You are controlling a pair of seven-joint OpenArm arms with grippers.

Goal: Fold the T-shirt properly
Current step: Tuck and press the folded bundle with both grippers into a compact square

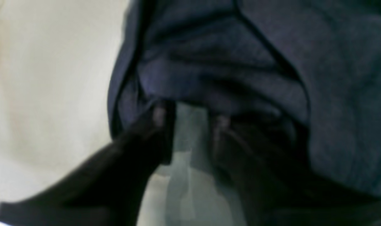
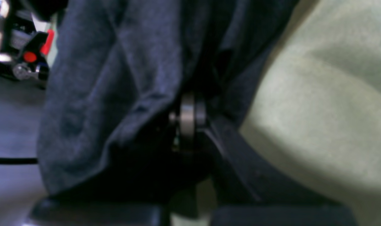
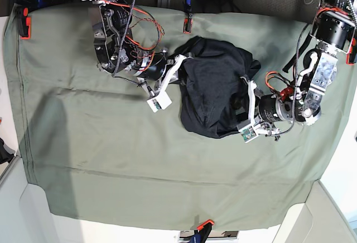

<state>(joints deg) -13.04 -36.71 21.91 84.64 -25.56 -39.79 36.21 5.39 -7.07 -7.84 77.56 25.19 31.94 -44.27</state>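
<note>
The right gripper (image 2: pixel 190 121) has its jaws clamped on the T-shirt (image 3: pixel 215 90); the left gripper (image 1: pixel 190 117) has its jaws parted, fabric draped over the tips. The shirt sits bunched at the counter's 1 o'clock. Thin, limp knit could slip or drag the green cloth (image 3: pixel 111 159) into wrinkles

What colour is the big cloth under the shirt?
Sage green. The table cloth shows best in the base view.

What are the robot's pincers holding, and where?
The right pincer is shut on a bunched fold at one side of the T-shirt. The left pincer stands open at the shirt's other side, gripping nothing.
</note>
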